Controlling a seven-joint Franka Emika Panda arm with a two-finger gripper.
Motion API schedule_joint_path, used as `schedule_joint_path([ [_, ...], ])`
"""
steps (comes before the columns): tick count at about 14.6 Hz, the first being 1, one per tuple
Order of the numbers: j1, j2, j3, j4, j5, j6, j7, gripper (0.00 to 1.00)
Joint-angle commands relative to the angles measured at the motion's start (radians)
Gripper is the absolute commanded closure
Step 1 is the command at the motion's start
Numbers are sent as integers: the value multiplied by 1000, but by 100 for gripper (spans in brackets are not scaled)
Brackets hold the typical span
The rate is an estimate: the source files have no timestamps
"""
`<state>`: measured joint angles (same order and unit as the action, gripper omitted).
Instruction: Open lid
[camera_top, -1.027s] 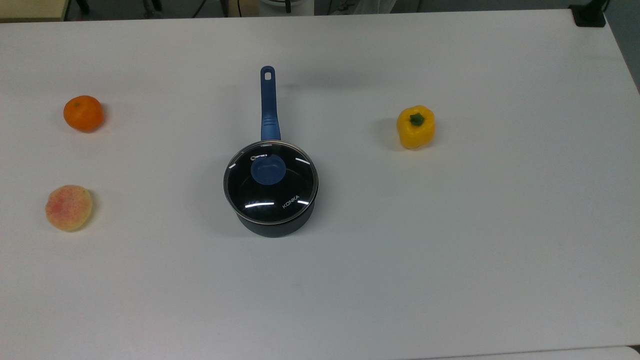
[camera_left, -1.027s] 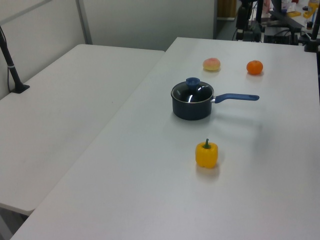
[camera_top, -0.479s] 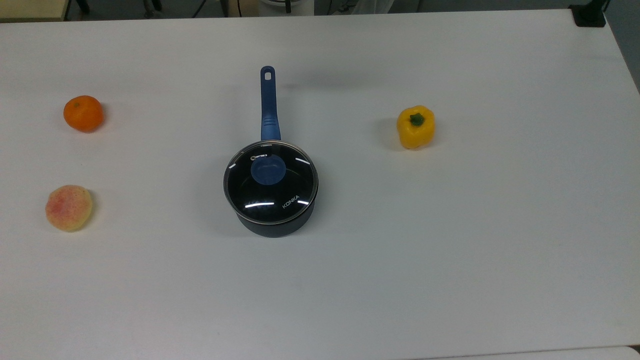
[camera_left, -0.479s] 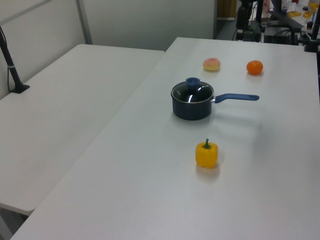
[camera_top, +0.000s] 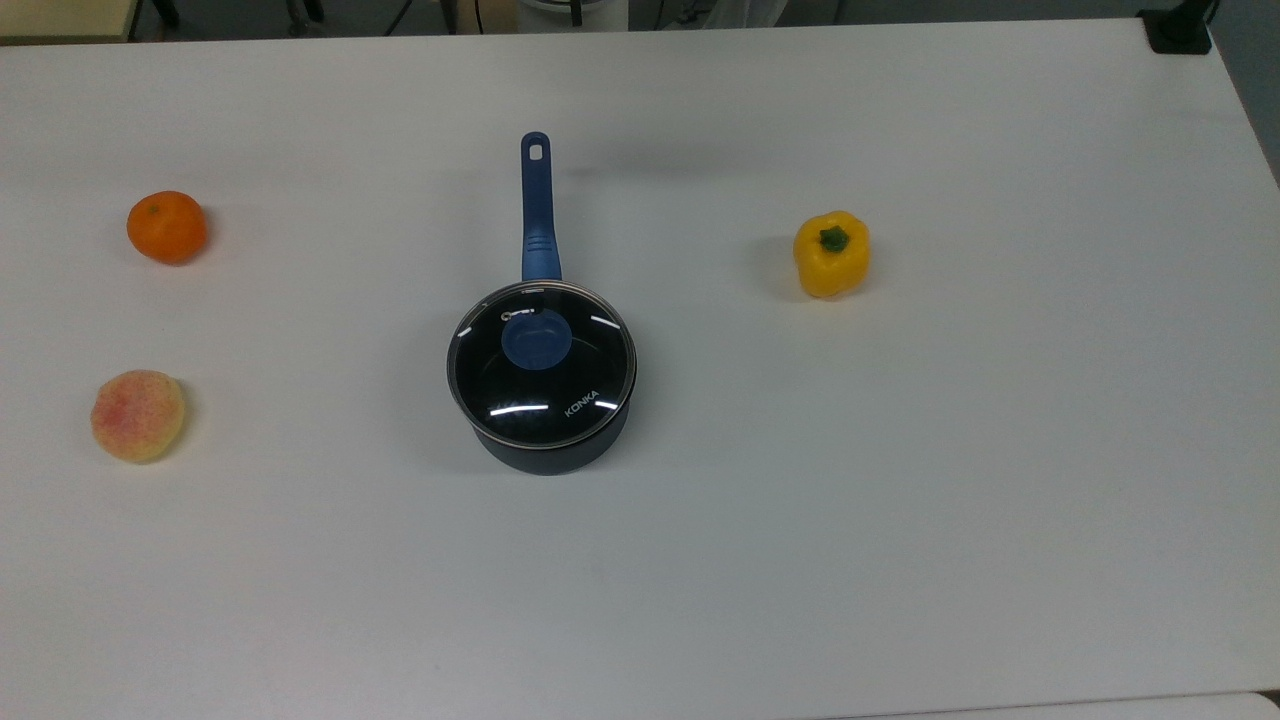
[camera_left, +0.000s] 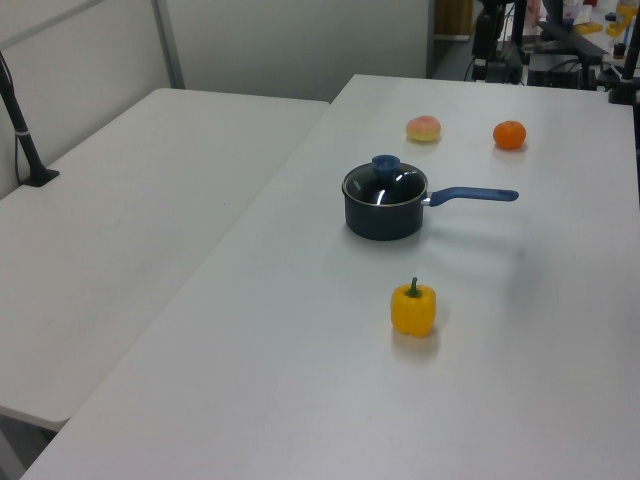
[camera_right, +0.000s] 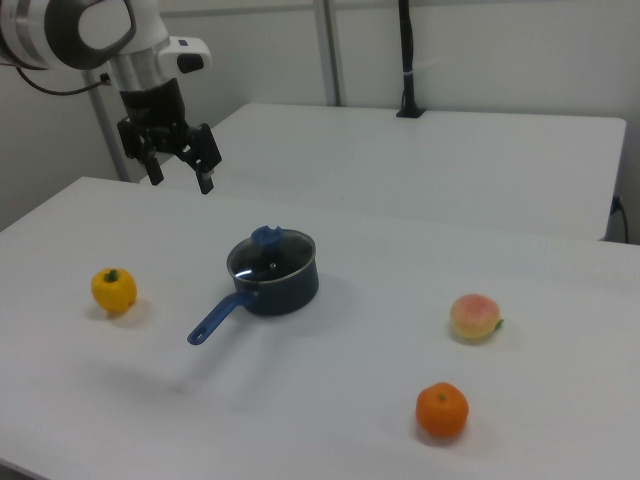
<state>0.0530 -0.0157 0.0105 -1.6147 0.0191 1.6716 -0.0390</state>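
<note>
Gripper (camera_right: 179, 170) hangs high at the right view's left, fingers spread, holding nothing. The lid (camera_top: 541, 362) sits closed on the saucepan (camera_top: 549, 447) mid-table. Approach stage: next, descend centred over the blue knob (camera_top: 537, 338).

The lid (camera_top: 541, 374) is seated on the saucepan (camera_top: 548, 452) at the middle of the table (camera_top: 900, 520). In the top view, the bell pepper (camera_top: 831, 254) is placed to the top view's right, and the orange (camera_top: 166, 227) and peach (camera_top: 137, 415) well apart to the top view's left. In the right view, the gripper (camera_right: 179, 168) is held above the table, toward the right view's left of the saucepan.
</note>
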Motion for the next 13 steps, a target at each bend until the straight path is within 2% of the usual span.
schedule_joint_path([
  [1,-4,-26,-3,-30,7,-3,-29,0],
  [7,-1,3,-1,-10,18,0,-36,0],
  [10,-15,92,-1,88,21,3,-38,0],
  [13,-38,151,6,131,19,57,-50,0],
])
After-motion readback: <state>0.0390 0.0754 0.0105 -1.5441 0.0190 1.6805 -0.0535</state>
